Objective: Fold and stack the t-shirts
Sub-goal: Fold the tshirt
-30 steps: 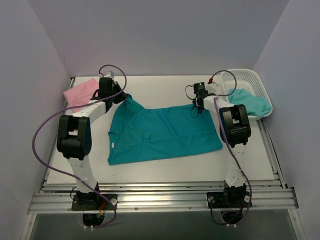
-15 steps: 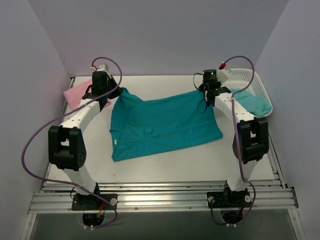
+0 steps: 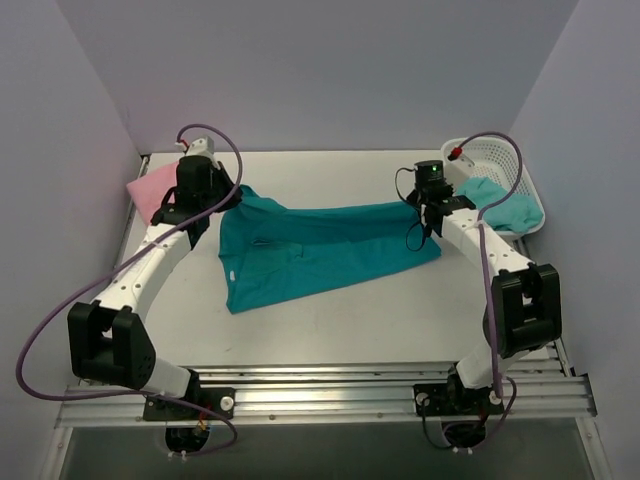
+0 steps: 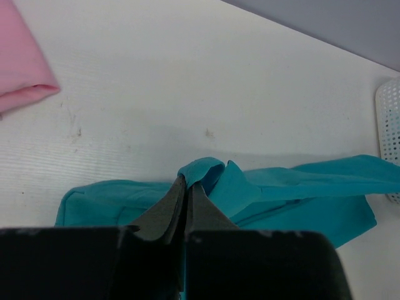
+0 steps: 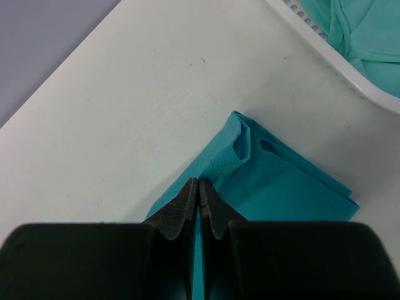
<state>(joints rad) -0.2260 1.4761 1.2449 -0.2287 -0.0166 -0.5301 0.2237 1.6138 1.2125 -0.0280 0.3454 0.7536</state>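
Left gripper [image 4: 185, 187] pinched shut on teal t-shirt [image 3: 320, 250] at corner farthest from basket [image 3: 505, 160], right gripper [image 5: 199, 187] pinched shut on corner nearest basket, aqua t-shirt [image 3: 500, 205] inside basket, pink t-shirt [image 3: 152, 187] well apart from basket

Centre: spread t-shirt [image 3: 320, 255] on tabletop [image 3: 340, 320], stretching left to right.
Far-left corner: 2nd t-shirt [image 3: 155, 185] on tabletop, left of left hand [image 4: 185, 182].
Far-right corner: basket [image 3: 510, 158]; 3rd t-shirt [image 3: 500, 205] in it, lying inside its near rim.
Hands: left hand at spread t-shirt's far-left corner, right hand [image 5: 198, 183] at its far-right corner.
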